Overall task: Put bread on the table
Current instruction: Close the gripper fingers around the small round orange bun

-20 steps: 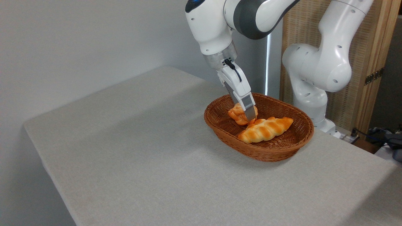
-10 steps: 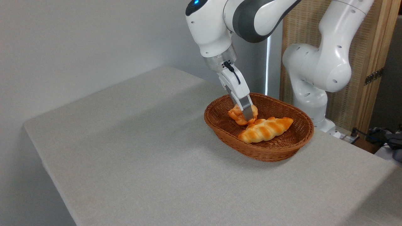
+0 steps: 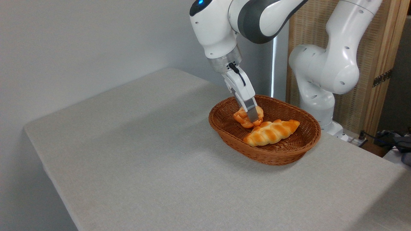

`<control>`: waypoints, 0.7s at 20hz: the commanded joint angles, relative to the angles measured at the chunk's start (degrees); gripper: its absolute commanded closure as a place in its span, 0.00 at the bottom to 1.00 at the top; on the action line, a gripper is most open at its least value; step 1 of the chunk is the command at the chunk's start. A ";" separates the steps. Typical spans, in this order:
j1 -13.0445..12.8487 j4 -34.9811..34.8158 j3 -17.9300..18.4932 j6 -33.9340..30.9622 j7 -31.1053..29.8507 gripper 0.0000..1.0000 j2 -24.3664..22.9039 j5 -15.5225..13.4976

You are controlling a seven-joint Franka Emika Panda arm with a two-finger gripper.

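Tool (image 3: pixel 251 117) clamped on bun (image 3: pixel 244 117) inside basket (image 3: pixel 276 157), beside braided loaf (image 3: pixel 271 132); pickup step under way, next likely open jaws, then close them again.

1. The table (image 3: pixel 144 160) is light grey with a fine, cloth-like weave.
2. The basket (image 3: pixel 276 154) is reddish brown, its wicker woven in tight rows.
3. The small bun (image 3: pixel 241 117) is pale orange-gold.
4. The braided loaf (image 3: pixel 271 132) is golden, with paler seams between its darker, browned ridges.
5. The arm (image 3: pixel 324 67) is glossy white with dark grey joints, and a small blue light near the top.
6. The gripper (image 3: pixel 253 118) is white, with grey metal fingers.
7. The wall (image 3: pixel 80 41) is plain pale grey.
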 commanded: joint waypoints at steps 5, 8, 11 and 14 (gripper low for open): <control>-0.48 -0.20 0.24 0.62 2.08 0.46 -0.51 0.66; -0.39 0.50 0.24 0.53 2.17 0.51 -0.43 0.75; -0.48 3.22 0.24 -0.26 2.26 0.55 0.63 0.75; -0.48 5.95 0.32 -1.40 5.59 0.62 0.80 0.75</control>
